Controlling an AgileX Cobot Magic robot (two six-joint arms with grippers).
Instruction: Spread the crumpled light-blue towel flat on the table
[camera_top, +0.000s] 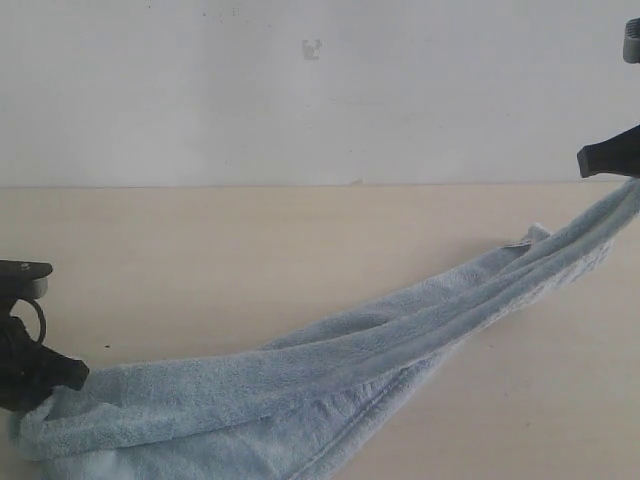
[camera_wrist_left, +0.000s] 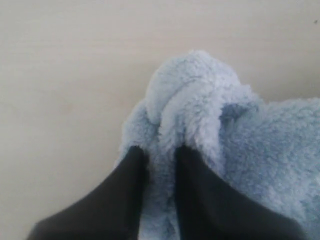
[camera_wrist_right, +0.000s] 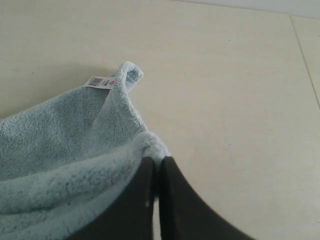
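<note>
Nearest the camera, at the lower left of the exterior view, the left gripper (camera_top: 74, 374) sat low over the table (camera_top: 200, 260), its dark tip against one end of the towel (camera_top: 330, 370). In the left wrist view its two fingers (camera_wrist_left: 200, 195) stood a little apart, with a fluffy ridge of towel (camera_wrist_left: 195, 100) bunched up between them. Whether they pressed that ridge or only flanked it could not be told. This end of the towel lay on the tabletop in a thick, rounded roll, with a looser layer spilling out under it towards the lower edge of the view.

From there the towel ran as one long, gathered band across the table towards the upper right. It was twisted and folded along its length, not flat, and a loose flap showed just beside the band near its far end. Its far part rose clear of the tabletop to the right gripper (camera_top: 600, 160), which hung above the table at the right edge of the view.

In the right wrist view the right gripper (camera_wrist_right: 156, 164) was clenched, its fingers pressed together on a hemmed edge of the towel. A small white tag (camera_wrist_right: 100, 82) showed beside a turned-up corner, near the pinched spot.

Beyond the towel the bare beige tabletop reached back to a pale wall (camera_top: 300, 90), which bore a small faint mark (camera_top: 312, 48).
</note>
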